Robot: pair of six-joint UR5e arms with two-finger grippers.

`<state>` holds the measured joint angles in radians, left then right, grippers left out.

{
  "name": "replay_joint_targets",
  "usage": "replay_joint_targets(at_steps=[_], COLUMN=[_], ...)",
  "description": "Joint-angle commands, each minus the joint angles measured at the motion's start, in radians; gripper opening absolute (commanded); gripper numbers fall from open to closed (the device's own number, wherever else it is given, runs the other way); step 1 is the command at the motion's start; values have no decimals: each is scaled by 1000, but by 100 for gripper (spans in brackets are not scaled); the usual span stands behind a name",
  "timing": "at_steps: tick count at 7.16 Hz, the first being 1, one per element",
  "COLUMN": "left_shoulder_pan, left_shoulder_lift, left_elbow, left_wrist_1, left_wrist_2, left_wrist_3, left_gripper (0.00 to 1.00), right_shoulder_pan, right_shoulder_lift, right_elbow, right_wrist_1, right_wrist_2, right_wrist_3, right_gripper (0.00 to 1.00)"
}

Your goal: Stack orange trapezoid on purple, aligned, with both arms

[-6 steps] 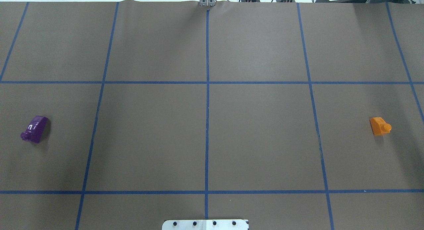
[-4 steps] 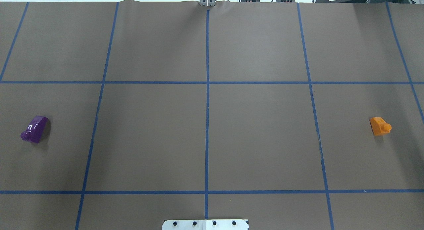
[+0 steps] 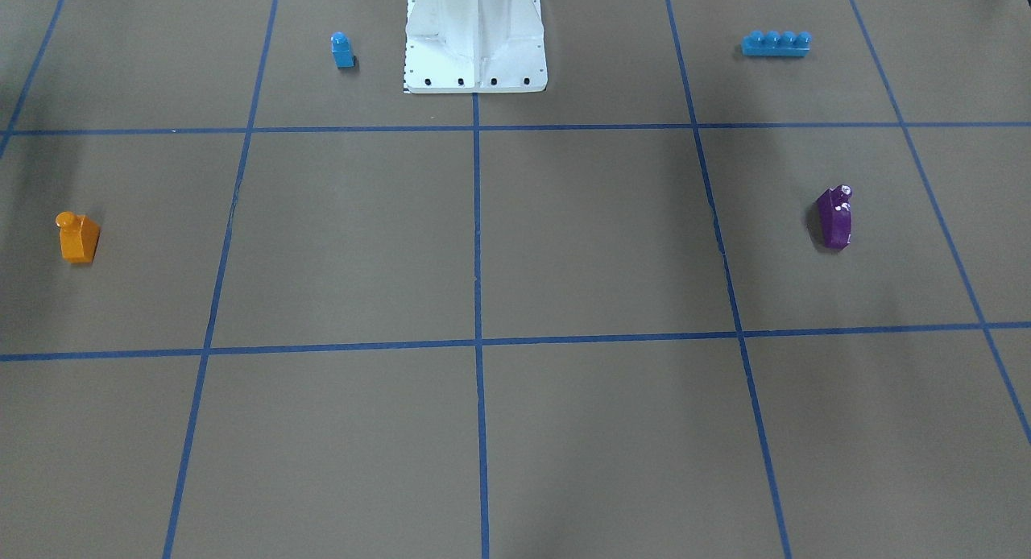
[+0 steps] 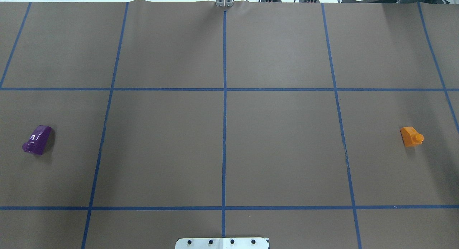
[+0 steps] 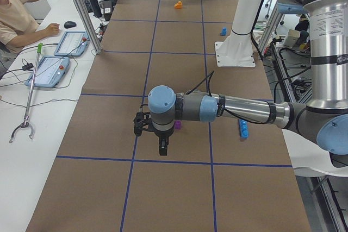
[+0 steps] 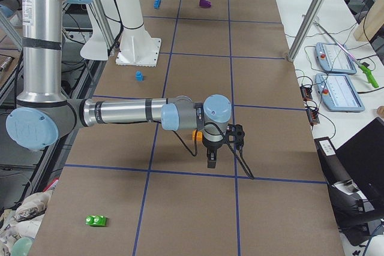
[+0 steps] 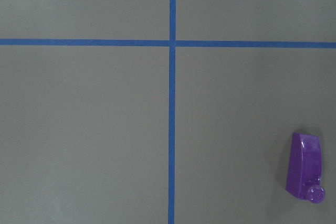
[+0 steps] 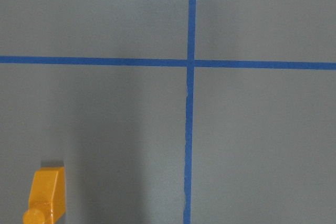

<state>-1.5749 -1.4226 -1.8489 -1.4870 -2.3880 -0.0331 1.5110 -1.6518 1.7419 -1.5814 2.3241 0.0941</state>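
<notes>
The orange trapezoid lies alone on the brown mat at the robot's right, its stud pointing sideways; it also shows low left in the right wrist view. The purple lies on its side at the far left, low right in the left wrist view. Only the side views show the arms. The left gripper hangs high above the mat, away from the purple. The right gripper hangs high above the mat, away from the orange trapezoid. Whether either is open or shut, I cannot tell.
A small blue single-stud block and a long blue brick lie either side of the white robot base. A green brick sits near the mat's right end. A person sits at a side bench with tablets.
</notes>
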Motion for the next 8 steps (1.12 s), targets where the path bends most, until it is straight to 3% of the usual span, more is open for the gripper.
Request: replay_joint_targets(at_steps=[1, 2, 4, 6, 8], left_shoulder_pan=[22, 98, 252, 404, 510], left_shoulder_lift=[-1, -15, -22, -45, -126], left_elbow=[-6, -7, -6, 11, 90], left_wrist_1=[-2, -15, -176, -200, -202], left_wrist_2=[-2, -2, 9, 10, 16], left_wrist_3=[-5, -10, -235, -277, -329], left_gripper=[100, 100, 100, 100, 100], right_shoulder_pan=[0, -2, -5, -6, -6], right_shoulder_lift=[0, 0, 1, 1, 1], right_elbow=[2, 1, 1, -2, -4], right_wrist_1=[3, 7, 9, 9, 9], right_wrist_2=[0, 1, 4, 3, 5], right_wrist_3=[-1, -1, -2, -8, -8], right_gripper=[100, 100, 100, 100, 100])
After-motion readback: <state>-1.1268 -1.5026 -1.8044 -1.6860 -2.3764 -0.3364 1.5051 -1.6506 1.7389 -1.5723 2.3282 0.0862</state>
